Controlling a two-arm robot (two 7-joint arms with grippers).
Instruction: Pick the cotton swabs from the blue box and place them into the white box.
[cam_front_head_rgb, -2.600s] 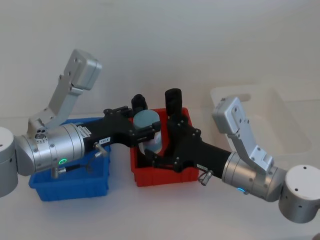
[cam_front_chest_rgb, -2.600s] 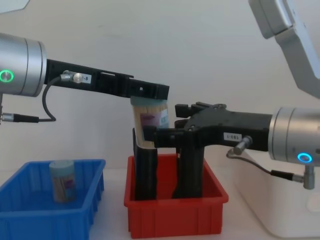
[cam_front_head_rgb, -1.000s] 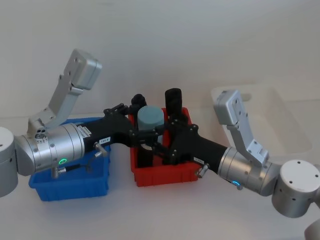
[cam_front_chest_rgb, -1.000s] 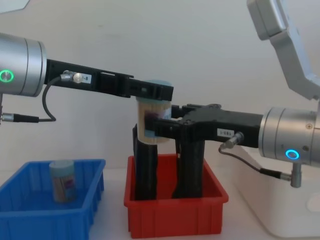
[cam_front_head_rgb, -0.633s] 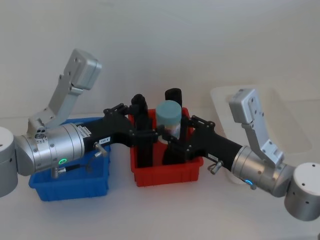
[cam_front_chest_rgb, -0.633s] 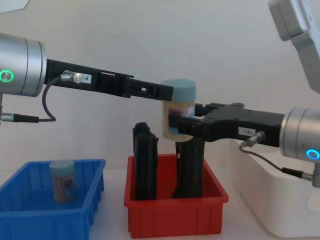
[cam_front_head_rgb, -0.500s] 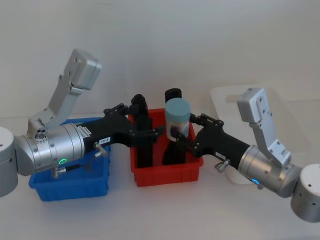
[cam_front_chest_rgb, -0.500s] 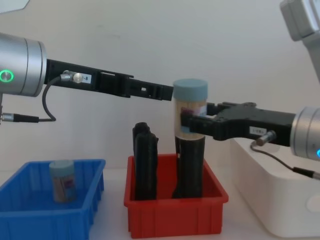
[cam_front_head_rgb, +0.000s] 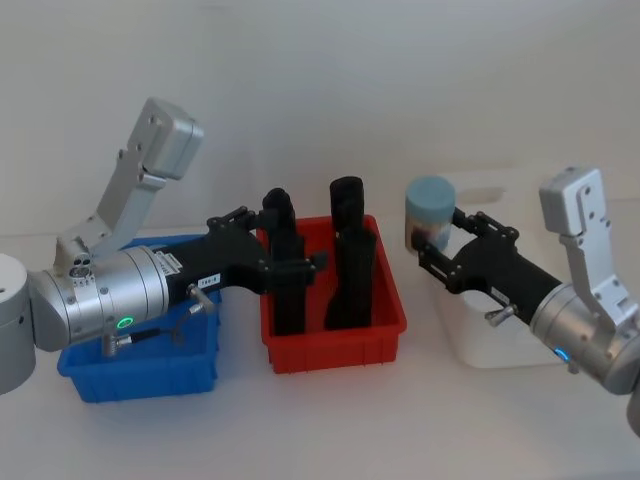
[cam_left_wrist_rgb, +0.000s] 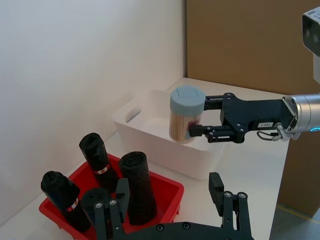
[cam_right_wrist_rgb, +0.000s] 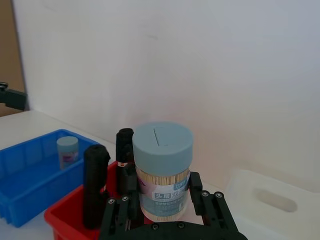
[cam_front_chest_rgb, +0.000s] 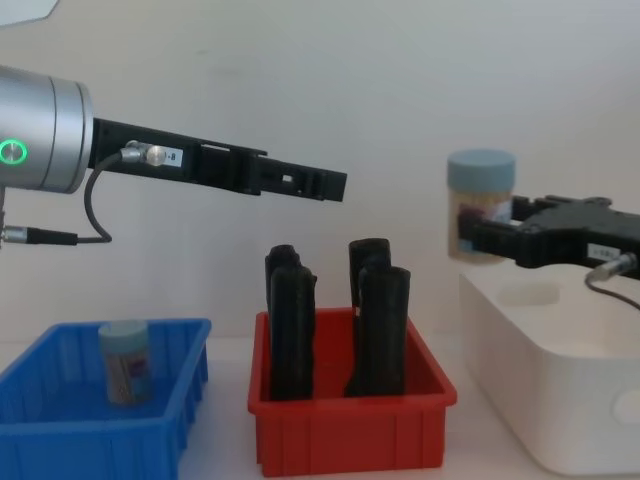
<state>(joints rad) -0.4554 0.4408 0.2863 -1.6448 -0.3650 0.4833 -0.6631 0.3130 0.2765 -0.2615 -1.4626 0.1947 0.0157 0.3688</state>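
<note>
R pincer (cam_front_head_rgb: 432, 243) had a cotton swabs jar (cam_front_head_rgb: 430, 204) clamped upright, above the white box (cam_front_head_rgb: 500, 340) edge nearest the red bin (cam_front_head_rgb: 335, 345). L pincer (cam_front_chest_rgb: 332, 186) hung open over that bin. 2nd jar (cam_front_chest_rgb: 126, 360) sat in the blue box (cam_front_head_rgb: 150, 372).

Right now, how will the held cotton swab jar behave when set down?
The cotton swab jar looks rigid, so the right gripper probably won't crush it. Packed with thin sticks, it is likely light. Tall and smooth, it may tip or roll in the white box. The left gripper hangs over the red bin.
</note>
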